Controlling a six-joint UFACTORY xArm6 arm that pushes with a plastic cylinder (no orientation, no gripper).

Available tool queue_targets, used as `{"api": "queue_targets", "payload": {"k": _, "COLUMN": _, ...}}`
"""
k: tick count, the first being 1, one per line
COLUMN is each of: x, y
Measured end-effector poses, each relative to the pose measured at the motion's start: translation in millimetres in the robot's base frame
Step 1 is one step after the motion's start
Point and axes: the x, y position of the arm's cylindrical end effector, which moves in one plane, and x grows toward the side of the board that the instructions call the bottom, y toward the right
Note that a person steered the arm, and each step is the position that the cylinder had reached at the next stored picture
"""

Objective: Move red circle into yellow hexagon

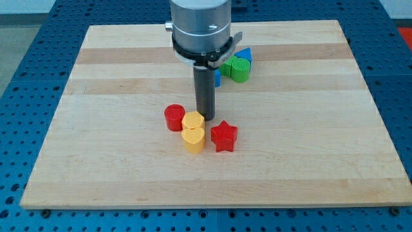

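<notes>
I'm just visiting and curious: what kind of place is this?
Probably a robotics lab test bench. A wooden board lies on a blue perforated table, small coloured blocks such as the red star sit on it, and my tip stands among them.

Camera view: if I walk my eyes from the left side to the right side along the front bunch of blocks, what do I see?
red circle → yellow hexagon with my tip just right of it → red star.

Bright, even light; soft shadows; sharp focus.
</notes>
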Motion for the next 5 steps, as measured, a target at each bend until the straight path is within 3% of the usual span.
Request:
{"api": "queue_targets", "payload": {"k": 2, "x": -29, "y": -4}}
{"api": "queue_targets", "payload": {"k": 4, "x": -41, "y": -92}}
{"api": "queue_targets", "payload": {"k": 5, "x": -19, "y": -124}}
